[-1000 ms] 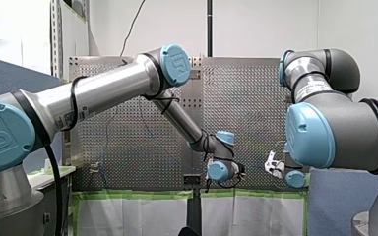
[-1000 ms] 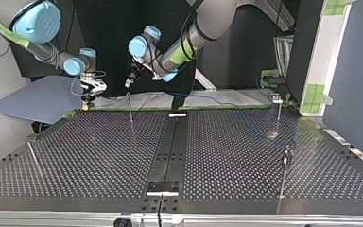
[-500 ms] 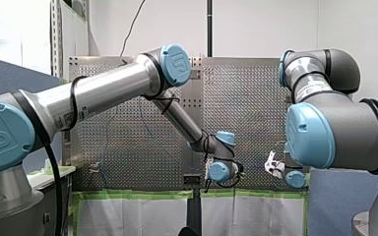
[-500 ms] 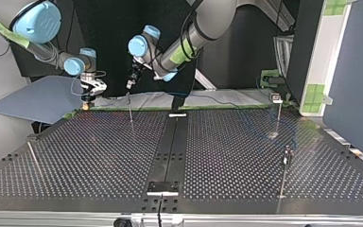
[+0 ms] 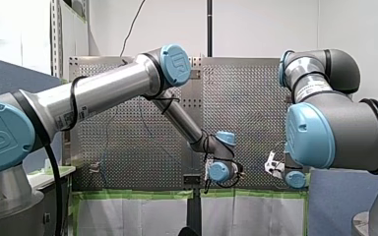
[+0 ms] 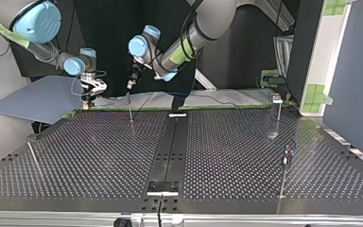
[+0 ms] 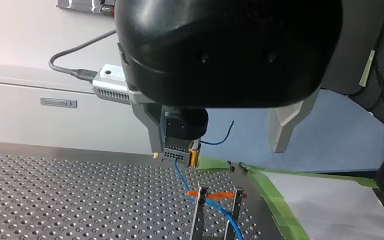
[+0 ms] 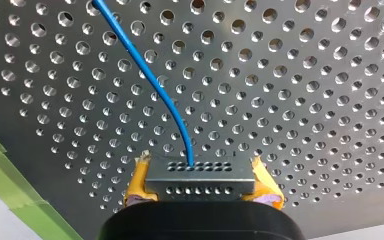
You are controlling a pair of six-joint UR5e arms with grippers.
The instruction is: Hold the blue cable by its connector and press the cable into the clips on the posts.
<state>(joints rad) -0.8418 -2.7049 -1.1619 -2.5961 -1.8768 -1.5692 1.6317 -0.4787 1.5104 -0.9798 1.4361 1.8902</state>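
1. Now my right gripper (image 8: 201,183) clamps the connector (image 8: 200,176), blue cable (image 8: 150,75) trailing from it.
2. My left gripper (image 7: 217,147) gapes empty near the connector.
3. Next, likely: press cable into the clip (image 7: 208,194) below the connector.

Four cameras are covering your table (image 5: 251,108): two wide, two on the wrists.

In the front view you are looking from behind and above the shoulders, far back, out over the table. The top view is facing that camera from the opposite edge, low and wide, so both are sharing the table, my left arm (image 6: 189,42) and my right arm (image 6: 42,47), sides crossed. The left wrist view is looking close along my left gripper (image 7: 217,150) toward the connector (image 7: 180,150). The right wrist view is sitting nearest, staring past that same connector and the blue cable (image 8: 155,85) onto the holes.
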